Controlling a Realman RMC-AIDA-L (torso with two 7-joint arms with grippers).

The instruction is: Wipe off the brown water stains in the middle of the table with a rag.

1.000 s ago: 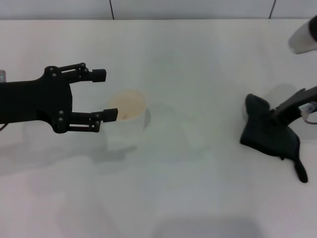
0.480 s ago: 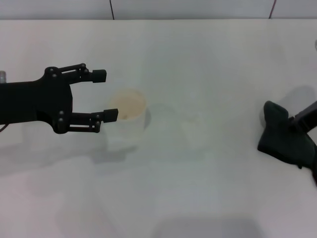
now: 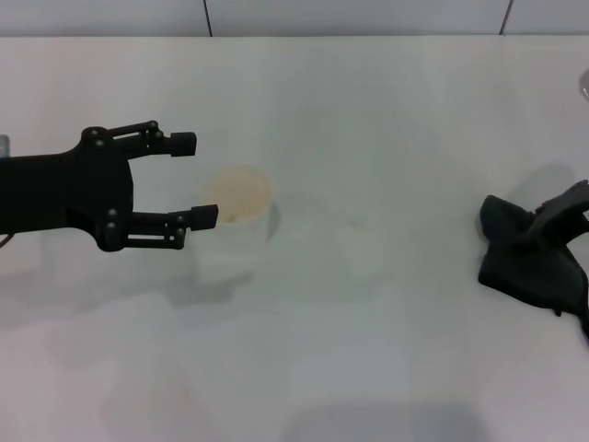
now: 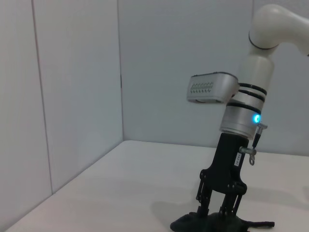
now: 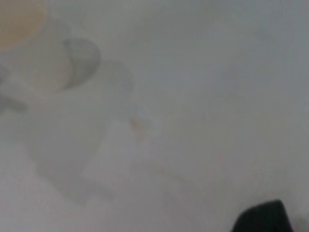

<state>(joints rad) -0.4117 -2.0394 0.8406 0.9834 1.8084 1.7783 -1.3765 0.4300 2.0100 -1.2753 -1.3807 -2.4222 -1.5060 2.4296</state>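
Observation:
The rag (image 3: 529, 262), a dark crumpled cloth, lies on the white table (image 3: 368, 110) at the far right. My right gripper (image 3: 555, 221) stands on it with the fingers opening on the cloth. The left wrist view shows that gripper (image 4: 217, 213) upright on the rag (image 4: 212, 224). A faint trace of the brown water stains (image 5: 139, 126) shows in the right wrist view, and is barely visible near the table's middle (image 3: 361, 221) in the head view. At the left, my left gripper (image 3: 193, 180) hovers open beside a cup, holding nothing.
A white cup (image 3: 239, 216) with an orange-brown top stands just right of the left gripper's fingertips, left of the stain. The right wrist view shows the cup (image 5: 34, 53) and a corner of the rag (image 5: 263, 217). A wall runs along the table's far edge.
The right gripper carried the rag rightward toward the table's right edge. The left arm and the cup have not moved.

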